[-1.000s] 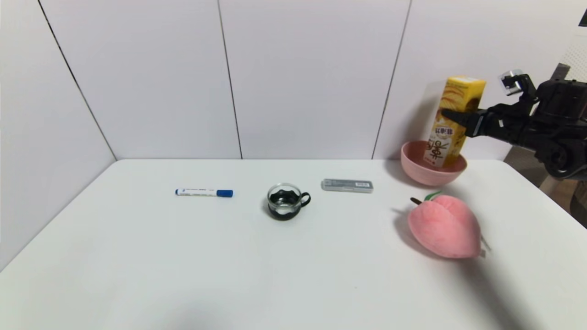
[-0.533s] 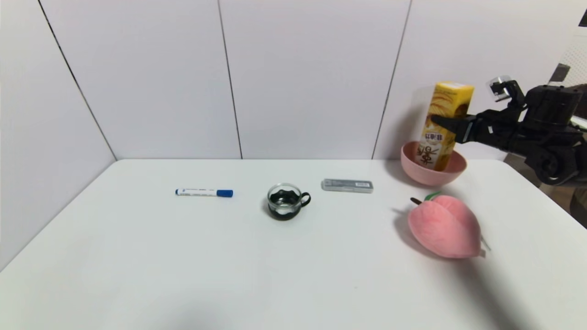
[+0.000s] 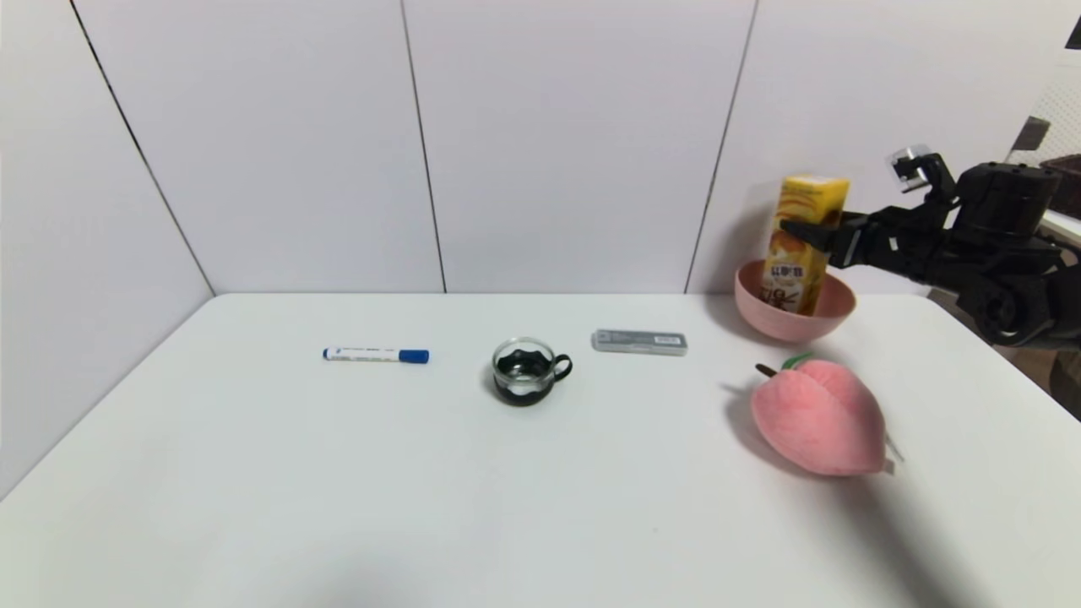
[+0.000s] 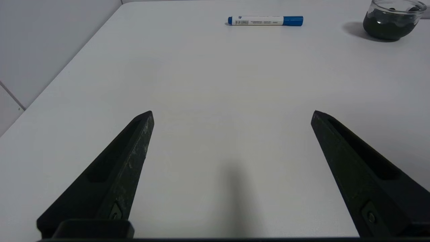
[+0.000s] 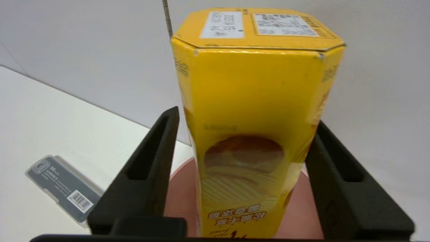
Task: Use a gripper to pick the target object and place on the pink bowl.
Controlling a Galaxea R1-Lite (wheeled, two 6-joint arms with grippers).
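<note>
The yellow hexagonal snack box (image 3: 794, 270) stands upright with its lower end inside the pink bowl (image 3: 794, 328) at the table's far right. My right gripper (image 3: 806, 228) reaches in from the right and straddles the box at mid-height. In the right wrist view the box (image 5: 255, 84) fills the space between the fingers of the gripper (image 5: 247, 116). A narrow gap shows beside one finger, and the pink bowl (image 5: 302, 215) lies below. The gripper is open. My left gripper (image 4: 231, 112) hangs open over bare table, out of the head view.
A blue-capped marker (image 3: 376, 355), a small glass cup (image 3: 528, 371) and a grey flat case (image 3: 639, 341) lie in a row across the table's middle. A fuzzy pink plush peach (image 3: 819, 414) sits just in front of the bowl. White wall panels stand close behind.
The right gripper and the box moved left and down. The box dropped lower into the bowl, sinking relative to the fingers. The left arm has not moved.
</note>
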